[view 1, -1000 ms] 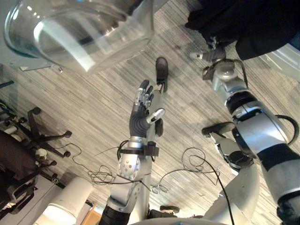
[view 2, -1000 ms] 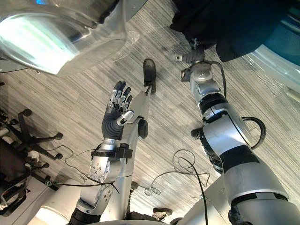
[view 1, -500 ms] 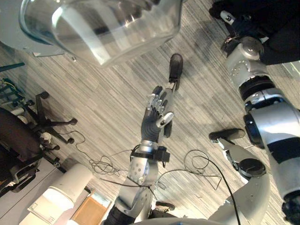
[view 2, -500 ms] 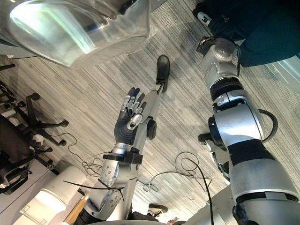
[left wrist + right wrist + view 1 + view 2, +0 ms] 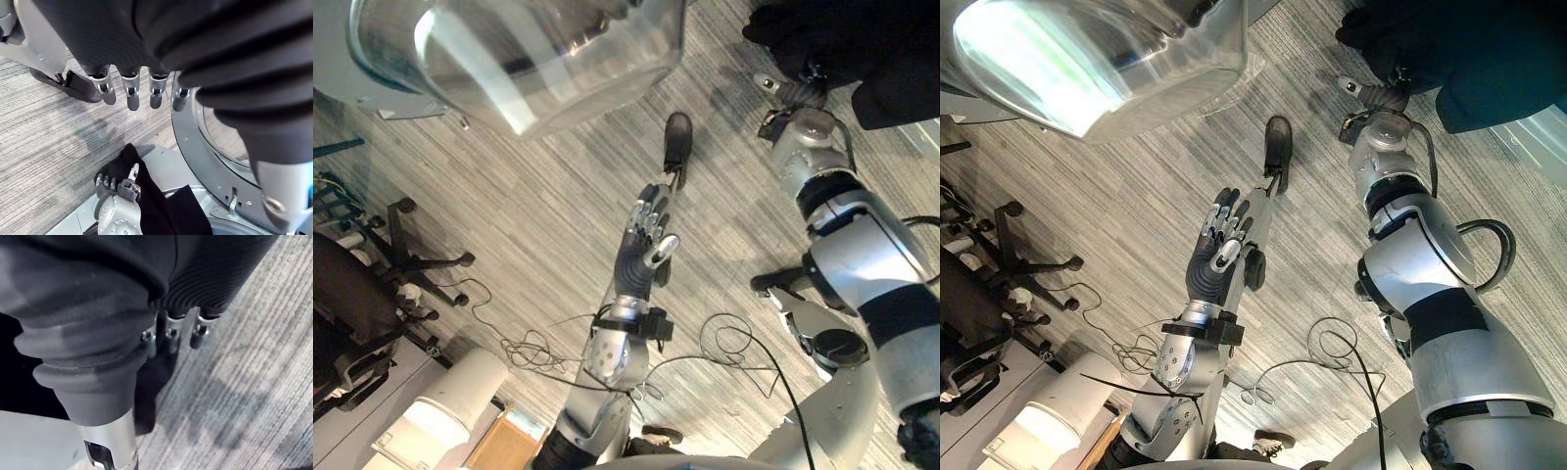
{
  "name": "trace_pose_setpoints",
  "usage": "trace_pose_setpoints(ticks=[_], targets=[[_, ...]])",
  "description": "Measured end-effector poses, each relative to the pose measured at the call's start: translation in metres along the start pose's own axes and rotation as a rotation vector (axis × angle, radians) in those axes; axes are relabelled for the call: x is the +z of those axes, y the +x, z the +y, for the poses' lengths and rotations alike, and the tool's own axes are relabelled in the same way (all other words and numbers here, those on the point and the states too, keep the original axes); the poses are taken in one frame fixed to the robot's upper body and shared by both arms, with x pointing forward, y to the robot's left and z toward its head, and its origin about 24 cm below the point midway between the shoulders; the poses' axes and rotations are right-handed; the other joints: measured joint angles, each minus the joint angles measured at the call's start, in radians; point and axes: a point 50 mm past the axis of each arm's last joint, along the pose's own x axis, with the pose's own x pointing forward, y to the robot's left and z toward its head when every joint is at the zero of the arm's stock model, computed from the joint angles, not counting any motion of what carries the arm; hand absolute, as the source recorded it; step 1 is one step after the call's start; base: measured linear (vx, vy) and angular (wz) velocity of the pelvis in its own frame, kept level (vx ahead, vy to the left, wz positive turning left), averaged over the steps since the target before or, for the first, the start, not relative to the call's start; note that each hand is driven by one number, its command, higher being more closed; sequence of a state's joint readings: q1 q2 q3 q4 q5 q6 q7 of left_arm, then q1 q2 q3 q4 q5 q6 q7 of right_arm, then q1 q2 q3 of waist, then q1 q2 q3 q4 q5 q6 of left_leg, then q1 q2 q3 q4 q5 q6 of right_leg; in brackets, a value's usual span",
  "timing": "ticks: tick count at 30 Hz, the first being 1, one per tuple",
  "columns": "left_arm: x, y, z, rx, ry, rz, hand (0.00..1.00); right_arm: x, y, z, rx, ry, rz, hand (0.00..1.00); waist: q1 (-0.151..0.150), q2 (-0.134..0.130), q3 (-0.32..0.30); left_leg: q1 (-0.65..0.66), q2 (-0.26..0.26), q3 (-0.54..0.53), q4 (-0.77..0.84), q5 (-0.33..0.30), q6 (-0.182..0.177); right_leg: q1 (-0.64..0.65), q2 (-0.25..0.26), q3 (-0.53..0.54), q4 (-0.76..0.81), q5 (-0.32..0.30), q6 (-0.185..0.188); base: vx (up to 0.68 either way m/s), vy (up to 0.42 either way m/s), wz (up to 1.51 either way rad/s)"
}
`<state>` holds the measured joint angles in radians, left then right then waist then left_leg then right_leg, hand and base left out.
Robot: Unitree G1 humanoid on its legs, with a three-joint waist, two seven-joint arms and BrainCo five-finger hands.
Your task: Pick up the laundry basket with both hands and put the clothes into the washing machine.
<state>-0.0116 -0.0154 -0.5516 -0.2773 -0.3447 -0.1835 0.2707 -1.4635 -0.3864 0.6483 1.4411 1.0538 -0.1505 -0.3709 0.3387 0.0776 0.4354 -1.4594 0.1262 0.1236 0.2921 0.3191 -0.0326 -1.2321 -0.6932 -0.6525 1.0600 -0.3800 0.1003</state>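
Note:
Dark clothes [image 5: 862, 39] hang bunched at the washing machine's opening, whose pale rim [image 5: 1538, 147] shows to the right. My right hand [image 5: 790, 86] reaches up against them; its fingers [image 5: 168, 330] are straight and touch the dark cloth [image 5: 151, 377], the thumb sticking out to the side. The left wrist view shows that hand [image 5: 115, 183] with cloth behind and beside it. My left hand [image 5: 644, 240] is held up in mid-air over the floor, fingers [image 5: 129, 93] straight and holding nothing. The machine's round glass door [image 5: 529, 49] stands swung out to the left.
Striped grey floor lies below. A black office chair [image 5: 372, 284] and a white rounded bin [image 5: 450, 411] stand at the left. The door's grey ring [image 5: 205, 137] is close beside my left hand.
The whole view has shifted. My right hand rose into the dark clothes, then came slightly back down. The left hand stays raised and open.

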Motion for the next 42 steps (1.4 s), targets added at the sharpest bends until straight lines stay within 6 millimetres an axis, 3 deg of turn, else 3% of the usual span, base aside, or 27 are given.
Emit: trace_pose_setpoints(ticks=[9, 18, 19, 29, 39, 42], targets=[[-0.003, 0.0, 0.001, 0.018, -0.039, 0.019, 0.0, 0.004, 0.001, -0.006, -0.07, 0.129, -0.001, 0.0, -0.024, 0.0, 0.0, 0.0, -0.001, 0.0, -0.002, -0.001, -0.001, -0.001, -0.002, 0.0, 0.0, 0.0, 0.0, -0.06, 0.02, 0.0], [-0.001, 0.001, 0.003, 0.034, -0.074, 0.006, 0.0, 0.036, 0.007, -0.029, -0.197, 0.434, -0.029, 0.0, -0.027, 0.0, 0.0, -0.007, -0.005, 0.011, -0.017, 0.014, 0.013, -0.028, -0.005, 0.013, -0.001, 0.0, 0.001, -0.06, 0.011, 0.02], [0.0, 0.001, 0.003, 0.037, -0.074, 0.002, 0.0, 0.04, 0.007, -0.029, -0.201, 0.474, -0.029, 1.0, -0.03, 0.0, 0.0, -0.016, -0.004, 0.011, -0.016, 0.018, 0.013, -0.035, -0.004, 0.012, -0.002, 0.001, 0.0, -0.05, 0.006, -0.03], [0.013, 0.004, 0.011, 0.079, -0.105, -0.076, 0.0, 0.059, 0.002, -0.016, -0.195, 0.713, -0.026, 1.0, -0.05, 0.0, 0.0, -0.048, 0.0, 0.009, 0.0, 0.013, 0.008, -0.064, -0.004, 0.022, 0.005, 0.012, -0.003, -0.07, 0.018, -0.04], [0.021, 0.005, 0.015, 0.087, -0.136, -0.122, 0.0, 0.092, -0.009, -0.013, -0.167, 0.916, -0.153, 1.0, -0.044, 0.001, 0.001, -0.087, 0.0, -0.002, 0.03, 0.013, 0.009, -0.09, -0.008, 0.026, 0.028, 0.016, -0.006, -0.06, 0.029, -0.01], [0.021, 0.005, 0.015, 0.087, -0.136, -0.123, 0.0, 0.095, -0.009, -0.018, -0.173, 0.969, -0.172, 1.0, -0.028, 0.002, 0.001, -0.087, 0.0, -0.003, 0.026, 0.01, 0.012, -0.097, -0.009, 0.032, 0.036, 0.015, -0.007, -0.05, 0.026, -0.02]])
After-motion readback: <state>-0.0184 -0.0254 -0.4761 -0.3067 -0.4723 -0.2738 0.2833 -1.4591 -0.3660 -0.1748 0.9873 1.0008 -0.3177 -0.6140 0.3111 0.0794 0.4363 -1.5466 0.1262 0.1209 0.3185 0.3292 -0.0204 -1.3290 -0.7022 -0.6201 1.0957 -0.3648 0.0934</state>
